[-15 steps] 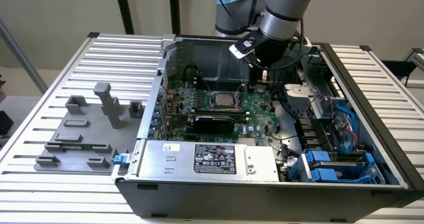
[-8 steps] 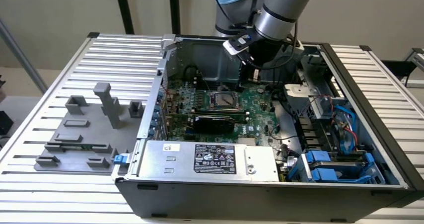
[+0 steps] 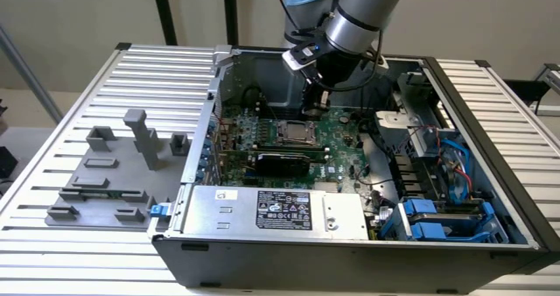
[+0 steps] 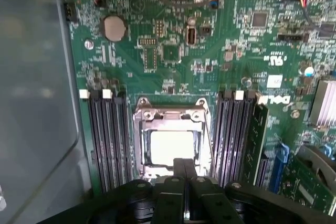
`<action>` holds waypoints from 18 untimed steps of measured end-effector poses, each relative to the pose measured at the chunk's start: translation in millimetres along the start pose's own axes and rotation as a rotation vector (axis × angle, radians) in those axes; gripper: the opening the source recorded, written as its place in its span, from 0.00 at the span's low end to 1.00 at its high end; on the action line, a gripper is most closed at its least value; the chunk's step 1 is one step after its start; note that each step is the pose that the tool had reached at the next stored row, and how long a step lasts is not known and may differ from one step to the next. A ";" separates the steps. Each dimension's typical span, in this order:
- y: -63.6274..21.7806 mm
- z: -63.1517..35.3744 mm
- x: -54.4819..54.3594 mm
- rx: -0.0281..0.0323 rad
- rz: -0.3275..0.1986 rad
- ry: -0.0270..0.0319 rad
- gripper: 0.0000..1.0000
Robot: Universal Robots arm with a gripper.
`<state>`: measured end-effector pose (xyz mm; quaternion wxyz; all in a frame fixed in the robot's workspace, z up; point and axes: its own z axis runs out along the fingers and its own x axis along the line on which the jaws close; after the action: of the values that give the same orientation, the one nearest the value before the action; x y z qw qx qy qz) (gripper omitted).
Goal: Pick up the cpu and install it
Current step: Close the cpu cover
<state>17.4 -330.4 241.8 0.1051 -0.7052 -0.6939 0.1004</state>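
The cpu [image 4: 168, 147] is a pale, bright square lying flat inside the metal-framed socket [image 4: 142, 129] on the green motherboard [image 4: 173, 51]. In the wrist view my gripper [image 4: 184, 167] is shut, its two dark fingers pressed together with nothing visible between them, their tips over the cpu's edge. In the exterior view the gripper [image 3: 319, 105] hangs inside the open computer case, just above and behind the socket [image 3: 296, 131], which shows a pale square in its middle.
Dark memory slots [image 4: 107, 140] flank the socket on both sides. The case holds a power supply [image 3: 280, 209], blue drive bays [image 3: 437, 220] and loose cables [image 3: 446, 151]. A grey tray [image 3: 109, 178] with upright blocks stands on the slatted table at the exterior view's left.
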 end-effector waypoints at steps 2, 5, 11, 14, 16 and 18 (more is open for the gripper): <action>-6.2 2.9 -0.1 0.0075 0.000 -0.0002 0.11; -17.0 8.1 -0.3 0.0164 0.000 -0.0004 0.11; -33.4 19.9 -0.7 0.0259 0.000 -0.0005 0.11; -31.8 25.1 -0.7 0.0242 0.000 -0.0005 0.11; -30.8 28.6 -0.7 0.0234 0.000 -0.0006 0.11; -29.7 32.1 -0.7 0.0232 0.000 -0.0005 0.11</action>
<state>-20.3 -330.4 219.6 0.1131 -0.7038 -0.6929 0.1086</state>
